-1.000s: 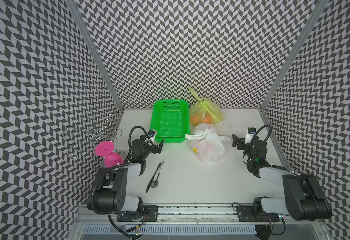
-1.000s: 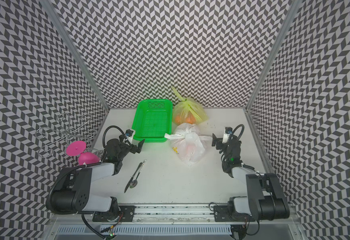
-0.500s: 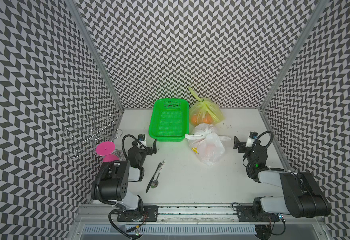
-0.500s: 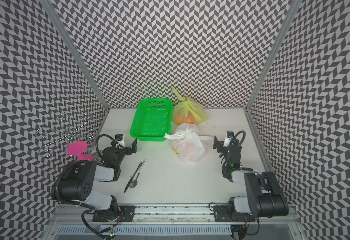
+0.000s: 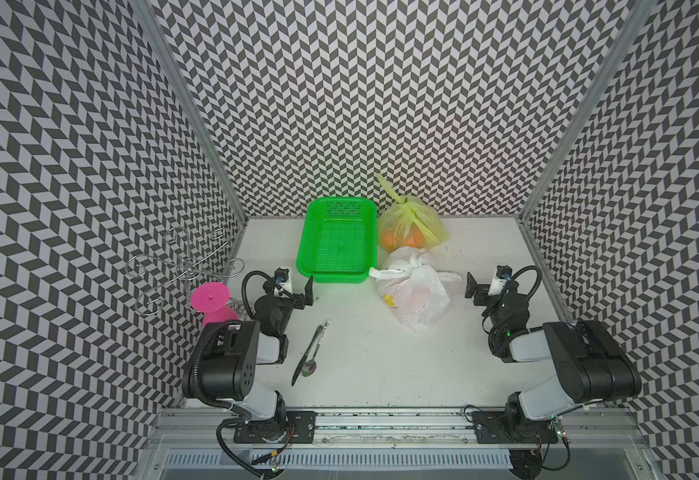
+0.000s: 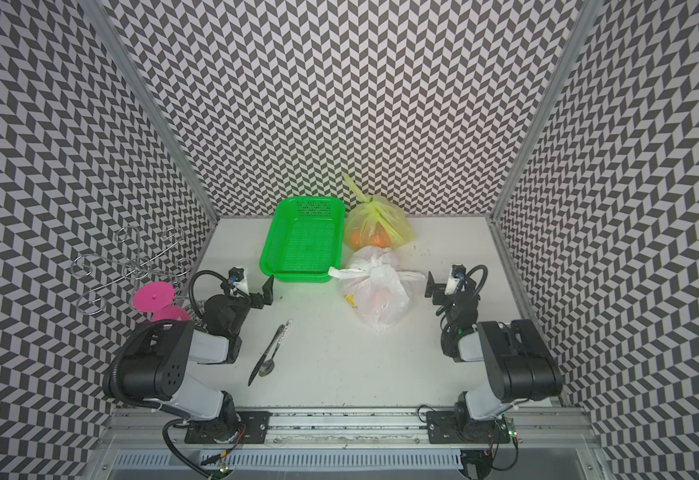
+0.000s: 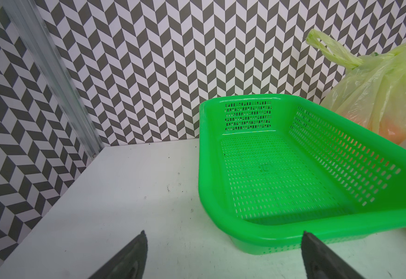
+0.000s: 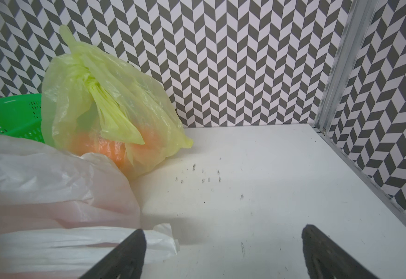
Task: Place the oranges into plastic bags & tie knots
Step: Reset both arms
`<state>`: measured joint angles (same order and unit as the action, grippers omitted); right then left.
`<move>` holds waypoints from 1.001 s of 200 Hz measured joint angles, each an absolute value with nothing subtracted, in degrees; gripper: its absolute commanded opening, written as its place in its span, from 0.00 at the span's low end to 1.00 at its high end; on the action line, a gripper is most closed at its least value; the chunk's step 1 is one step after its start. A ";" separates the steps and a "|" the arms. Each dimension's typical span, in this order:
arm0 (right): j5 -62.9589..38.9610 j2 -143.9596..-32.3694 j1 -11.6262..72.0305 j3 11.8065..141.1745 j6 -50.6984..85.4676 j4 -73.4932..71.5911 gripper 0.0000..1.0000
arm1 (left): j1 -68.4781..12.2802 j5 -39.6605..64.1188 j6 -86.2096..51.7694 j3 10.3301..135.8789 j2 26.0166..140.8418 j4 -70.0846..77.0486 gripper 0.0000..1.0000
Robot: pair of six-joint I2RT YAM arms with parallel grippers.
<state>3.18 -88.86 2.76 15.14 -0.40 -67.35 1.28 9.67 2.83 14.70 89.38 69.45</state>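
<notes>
At 9 o'clock on the white table (image 5: 381, 365) the left pincer (image 5: 294, 291) is held wide, empty; at 3 o'clock the right pincer (image 5: 485, 289) likewise. Between them, a knotted translucent white plastic bag (image 5: 416, 297) is laid. Just beyond, at 12 o'clock, round oranges (image 5: 389, 240) are seen inside a knotted yellow-green plastic bag (image 5: 416, 214).

Scuffed white table (image 5: 381, 374). Carries green basket (image 5: 339, 275) at eleven o'clock, yellow-green bag (image 5: 410, 218) at twelve, white bag (image 5: 416, 295) near centre, knife (image 5: 303, 360), spoon (image 5: 309, 368) at eight.
</notes>
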 measured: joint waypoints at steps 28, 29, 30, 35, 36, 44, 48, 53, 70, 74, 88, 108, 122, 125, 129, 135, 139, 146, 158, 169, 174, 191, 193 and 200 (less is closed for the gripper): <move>3.18 -88.86 2.70 15.09 -0.40 -67.37 1.00 | 1.28 9.67 2.81 14.70 89.36 69.45 1.00; 3.18 -88.86 2.70 15.09 -0.40 -67.37 1.00 | 1.28 9.67 2.81 14.70 89.38 69.45 1.00; 3.18 -88.86 2.70 15.09 -0.40 -67.37 1.00 | 1.28 9.67 2.81 14.70 89.36 69.45 1.00; 3.18 -88.86 2.70 15.09 -0.40 -67.37 1.00 | 1.28 9.67 2.79 14.70 89.38 69.45 1.00; 3.18 -88.86 2.70 15.09 -0.40 -67.37 1.00 | 1.28 9.67 2.81 14.70 89.38 69.45 1.00; 3.18 -88.86 2.70 15.09 -0.40 -67.35 1.00 | 1.28 9.67 2.79 14.70 89.38 69.45 1.00; 3.18 -88.86 2.70 15.09 -0.40 -67.33 1.00 | 1.28 9.67 2.76 14.70 89.36 69.45 1.00; 3.18 -88.86 2.70 15.11 -0.40 -67.33 1.00 | 1.28 9.67 2.74 14.70 89.38 69.45 1.00; 3.18 -88.86 2.70 15.11 -0.40 -67.33 1.00 | 1.28 9.67 2.68 14.70 89.36 69.45 1.00; 3.18 -88.86 2.70 15.11 -0.40 -67.33 1.00 | 1.28 9.67 2.68 14.70 89.36 69.47 1.00; 3.18 -88.86 2.70 15.11 -0.40 -67.33 1.00 | 1.28 9.67 2.66 14.70 89.36 69.49 1.00; 3.18 -88.86 2.70 15.11 -0.40 -67.33 1.00 | 1.28 9.67 2.66 14.70 89.36 69.54 1.00; 3.18 -88.86 2.70 15.11 -0.40 -67.33 1.00 | 1.28 9.67 2.66 14.70 89.36 69.65 1.00; 3.18 -88.86 2.70 15.11 -0.40 -67.33 1.00 | 1.28 9.69 2.68 14.70 89.36 69.69 1.00; 3.18 -88.86 2.70 15.11 -0.40 -67.33 1.00 | 1.28 9.72 2.70 14.70 89.36 69.73 1.00; 3.18 -88.86 2.70 15.11 -0.40 -67.33 1.00 | 1.28 9.96 2.74 14.66 89.36 69.91 1.00; 3.18 -88.86 2.70 15.11 -0.40 -67.33 1.00 | 1.32 10.68 2.98 14.41 89.34 70.35 1.00; 3.18 -88.86 2.70 15.11 -0.40 -67.33 1.00 | 1.48 12.32 3.51 13.50 89.27 71.94 1.00; 3.18 -88.86 2.70 15.11 -0.40 -67.33 1.00 | 1.54 13.80 4.21 10.41 89.01 75.59 1.00; 3.18 -88.86 2.70 15.11 -0.40 -67.33 1.00 | 1.54 13.10 3.77 8.75 89.06 76.79 1.00; 3.18 -88.86 2.70 15.11 -0.40 -67.33 1.00 | 1.56 12.16 3.01 8.95 89.19 76.38 1.00; 3.18 -88.86 2.70 15.11 -0.40 -67.33 1.00 | 2.28 11.70 2.26 11.09 89.19 74.94 1.00; 3.18 -88.86 2.70 15.11 -0.40 -67.33 1.00 | 2.35 11.90 2.35 11.16 89.19 75.33 1.00; 3.18 -88.86 2.70 15.11 -0.40 -67.31 1.00 | 2.46 11.92 2.61 11.00 89.21 76.73 0.99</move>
<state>3.18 -88.86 2.70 15.11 -0.40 -67.31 2.46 11.92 2.61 11.00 89.21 76.73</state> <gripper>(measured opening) 0.998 0.996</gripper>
